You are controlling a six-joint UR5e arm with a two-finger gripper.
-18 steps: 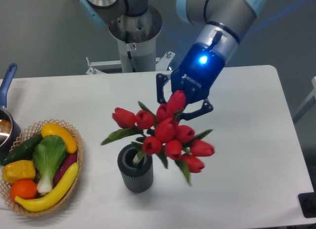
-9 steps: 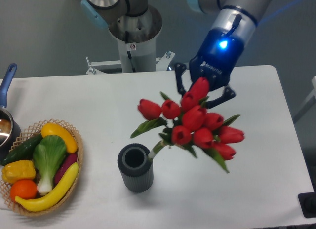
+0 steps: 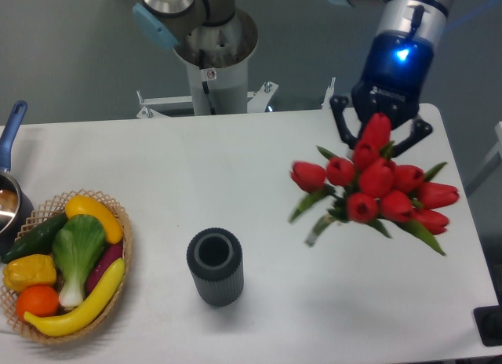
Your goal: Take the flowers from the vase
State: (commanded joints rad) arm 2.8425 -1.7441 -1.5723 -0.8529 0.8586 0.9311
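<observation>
Red tulip flowers [image 3: 375,186] hang clear of the desk [image 3: 157,156], clenched in the pincer [image 3: 380,133] toward its right side. Dark ribbed vase [image 3: 215,266] stands upright, mouth bare, well apart to their left. Wicker basket [image 3: 124,242] of toy vegetables sits far left.

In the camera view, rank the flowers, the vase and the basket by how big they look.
1. Flowers, though raised nearer the camera, so unsure against the basket.
2. Basket, looking about alike.
3. Vase, clearly smallest.
</observation>
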